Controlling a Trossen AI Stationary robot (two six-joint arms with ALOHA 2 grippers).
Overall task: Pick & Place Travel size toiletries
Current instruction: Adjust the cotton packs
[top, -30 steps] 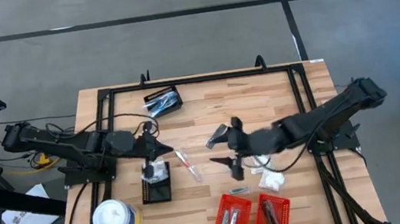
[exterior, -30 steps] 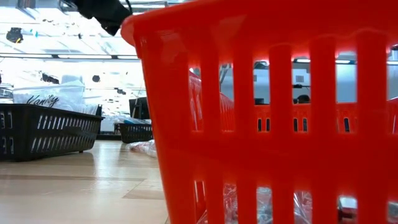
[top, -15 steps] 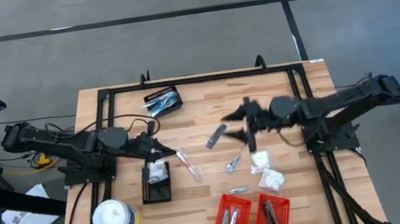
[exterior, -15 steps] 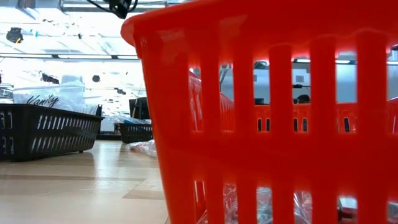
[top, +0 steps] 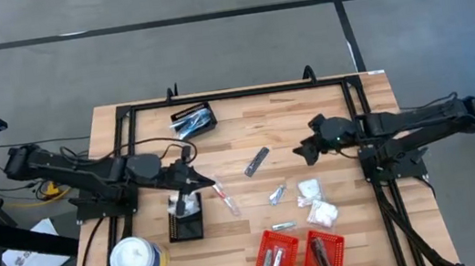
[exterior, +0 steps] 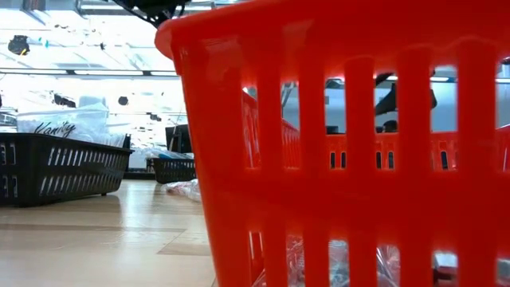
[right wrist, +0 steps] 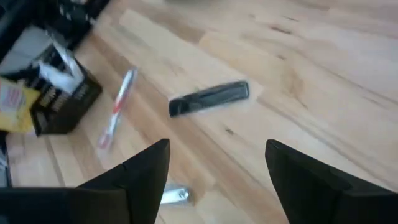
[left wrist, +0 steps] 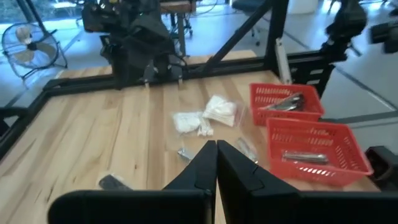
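Right gripper (right wrist: 214, 180) jaws spread to the right of the slim dark grey stick (right wrist: 209, 99); left gripper (left wrist: 216, 163) jaws pressed together, empty. That flat stick could easily skid off across the wooden counter (right wrist: 323, 81).

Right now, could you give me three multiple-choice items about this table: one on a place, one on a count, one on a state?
1. Where does the dark grey stick lie?
A. in a red basket
B. on the bare wood between the arms
C. inside the white cup

2. How many red baskets stand on the table?
A. one
B. two
C. four

3. How is the right claw?
A. open, empty
B. shut on a sachet
C. shut, empty

Answers:
1 B, it lies alone on the planks.
2 B, two stand side by side at the near edge.
3 A, its fingers stand wide apart with nothing between.
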